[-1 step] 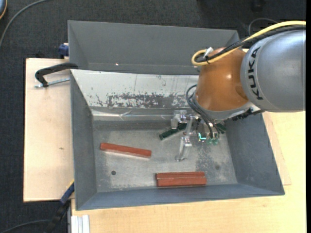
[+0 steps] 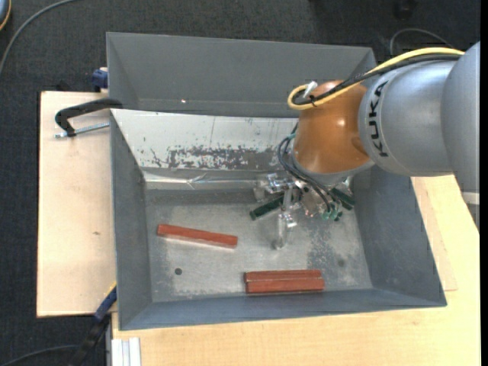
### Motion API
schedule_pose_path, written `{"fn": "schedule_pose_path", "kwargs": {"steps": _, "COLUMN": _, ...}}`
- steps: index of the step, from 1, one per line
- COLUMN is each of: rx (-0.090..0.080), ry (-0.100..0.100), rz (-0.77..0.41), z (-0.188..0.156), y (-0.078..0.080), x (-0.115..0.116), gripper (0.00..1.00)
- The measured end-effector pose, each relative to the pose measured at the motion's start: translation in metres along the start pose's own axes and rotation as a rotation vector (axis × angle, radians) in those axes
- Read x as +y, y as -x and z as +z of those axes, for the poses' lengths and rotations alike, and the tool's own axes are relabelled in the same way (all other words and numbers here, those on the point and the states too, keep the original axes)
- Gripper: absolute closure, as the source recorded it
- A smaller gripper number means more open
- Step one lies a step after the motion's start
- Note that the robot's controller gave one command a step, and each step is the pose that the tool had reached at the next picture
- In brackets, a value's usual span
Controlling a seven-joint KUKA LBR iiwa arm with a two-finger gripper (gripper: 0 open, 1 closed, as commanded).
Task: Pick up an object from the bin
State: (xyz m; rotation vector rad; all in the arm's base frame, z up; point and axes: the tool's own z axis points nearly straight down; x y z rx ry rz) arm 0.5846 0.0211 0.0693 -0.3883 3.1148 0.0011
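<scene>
Contents of grey bin (image 2: 126, 227): three red-brown bars, counted. One thin bar (image 2: 197, 236) lies left of centre, slightly slanted; two others lie side by side near the front wall. A single dark speck (image 2: 178, 272) sits between them, kind not discernible. Robot tool (image 2: 281, 233) hangs over bare floor, right of the thin bar and apart from all three. Released or clenched: cannot tell. The orange wrist cover (image 2: 328, 136) hides its upper part.

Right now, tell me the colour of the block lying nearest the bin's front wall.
The block is reddish brown, plain, as the camera view shows.
</scene>
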Motion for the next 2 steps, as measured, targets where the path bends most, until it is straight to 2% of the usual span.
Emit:
{"fn": "schedule_pose_path", "kwargs": {"steps": 1, "rx": -0.002, "ry": 0.000, "rz": 0.001, "z": -0.002, "y": 0.001, "x": 0.000, "gripper": 1.00}}
{"fn": "schedule_pose_path", "kwargs": {"steps": 2, "rx": -0.013, "ry": -0.003, "rz": -0.025, "z": -0.209, "y": 0.000, "x": -0.002, "gripper": 1.00}}
